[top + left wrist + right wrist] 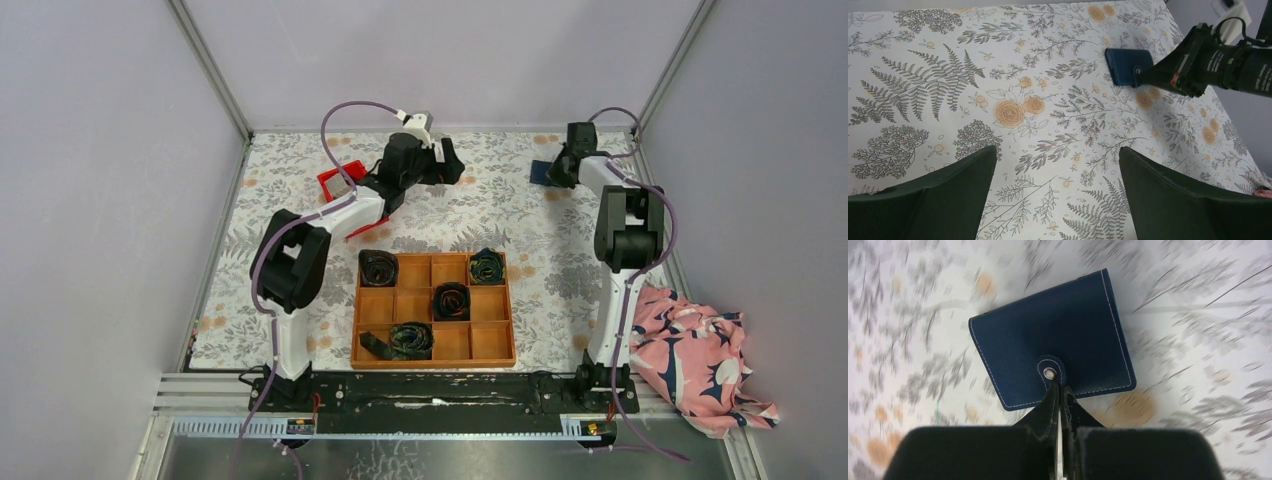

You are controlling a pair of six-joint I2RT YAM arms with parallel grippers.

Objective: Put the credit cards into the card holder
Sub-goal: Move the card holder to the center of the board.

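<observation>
Card holder (1048, 335): dark navy, pale stitching round the edges, folded shut, held by the right claw. A rounded snap tab with a metal stud sits on its upper face.

Location: far right corner of the fern-and-rose patterned surface (500, 205), well apart from the wooden grid tray (433, 310) and the red bin (340, 182).

Orientation, right wrist view: the long axis runs across the frame, its right end tilted away from the camera. The tab folds over from the long edge nearest the right claw (1058, 390), with its rounded end pointing toward the far edge.

Right claw: clenched, fingers pressed together, tips at the holder's near edge directly under the tab. The holder is nipped between them.

Left claw (1057, 152): released, fingers spread wide, above bare surface left of the holder.
</observation>
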